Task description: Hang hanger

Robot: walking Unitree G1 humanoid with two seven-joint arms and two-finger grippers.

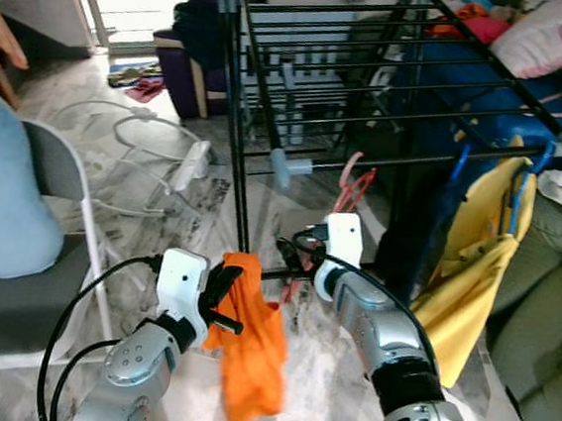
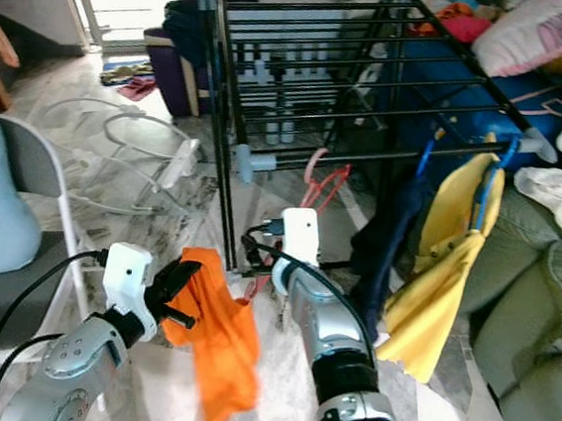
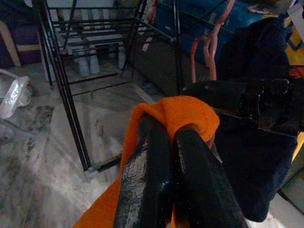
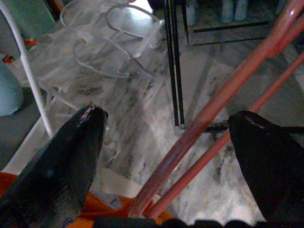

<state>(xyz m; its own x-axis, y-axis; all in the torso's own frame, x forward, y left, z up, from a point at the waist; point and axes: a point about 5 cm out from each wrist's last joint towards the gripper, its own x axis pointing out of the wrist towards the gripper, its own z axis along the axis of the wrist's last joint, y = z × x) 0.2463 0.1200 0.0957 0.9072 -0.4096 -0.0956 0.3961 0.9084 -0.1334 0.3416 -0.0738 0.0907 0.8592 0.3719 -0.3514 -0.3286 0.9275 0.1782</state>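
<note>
My left gripper [image 1: 225,300] is shut on an orange cloth [image 1: 253,347], which droops toward the floor. In the left wrist view the cloth [image 3: 183,114] is bunched over the closed fingers [image 3: 147,175]. A pink hanger [image 1: 355,188] slants down from the front bar of the black drying rack [image 1: 371,100] toward the cloth. My right gripper [image 1: 292,251] is open just right of the cloth. In the right wrist view its fingers [image 4: 61,161] are spread wide with the pink hanger rods [image 4: 223,104] passing between them, untouched.
A yellow garment [image 1: 475,259] on a blue hanger hangs at the rack's right corner. A grey folding chair [image 1: 45,277] with a blue cushion stands at left. White cables and a power strip [image 1: 191,162] lie on the marble floor. A green sofa [image 1: 549,326] is at right.
</note>
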